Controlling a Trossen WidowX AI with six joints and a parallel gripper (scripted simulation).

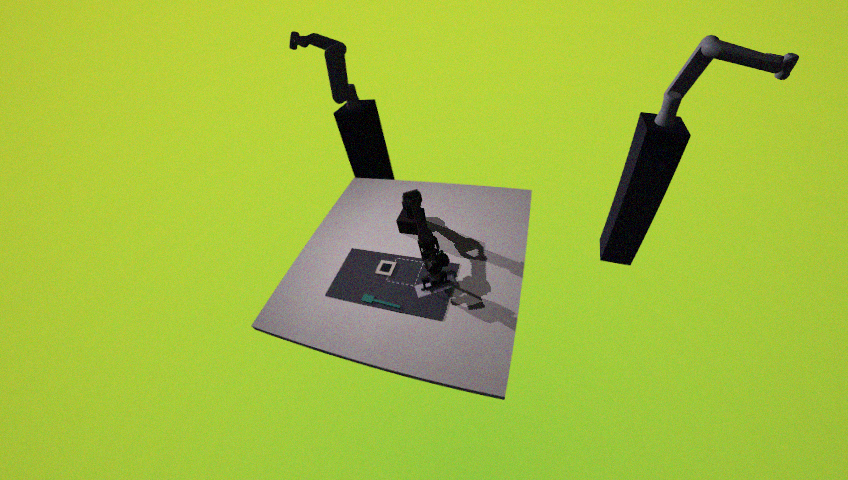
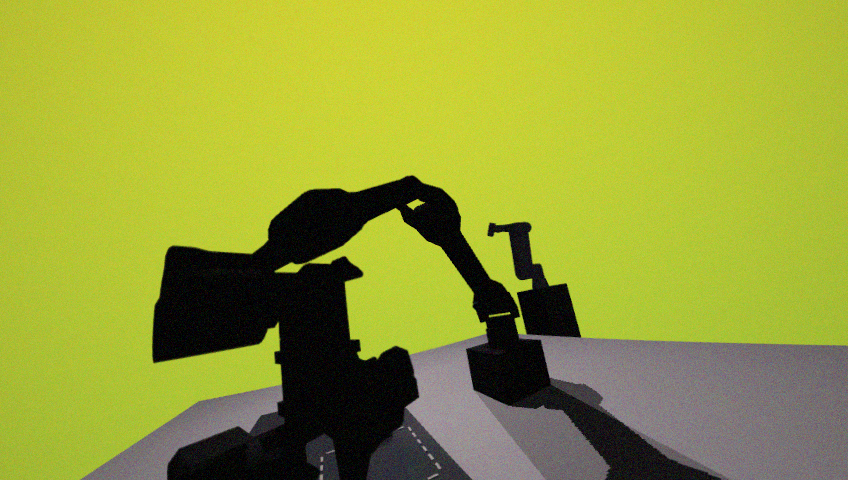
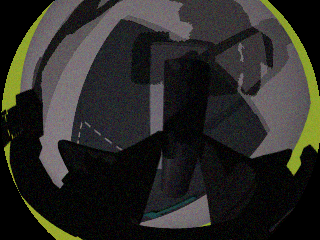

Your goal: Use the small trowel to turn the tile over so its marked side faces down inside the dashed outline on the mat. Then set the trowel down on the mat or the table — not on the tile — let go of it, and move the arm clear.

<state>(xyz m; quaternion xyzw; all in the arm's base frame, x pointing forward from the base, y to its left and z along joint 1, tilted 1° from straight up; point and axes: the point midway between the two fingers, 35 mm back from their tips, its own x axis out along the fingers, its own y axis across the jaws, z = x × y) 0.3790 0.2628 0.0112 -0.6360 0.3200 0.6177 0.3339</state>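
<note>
The tile lies at the left of the mat, pale with a dark square on top. It reaches the left edge of the dashed outline. My gripper is over the right part of the mat, shut on the dark round handle of the trowel. The trowel's flat pale blade shows below the fingers, partly in shadow. Whether it touches the mat is unclear. In the exterior view the arm hides the tile and the trowel.
A teal tool lies near the front edge of the dark mat. The mat lies on the pale table. Two other arms stand on tall dark pedestals beyond the table.
</note>
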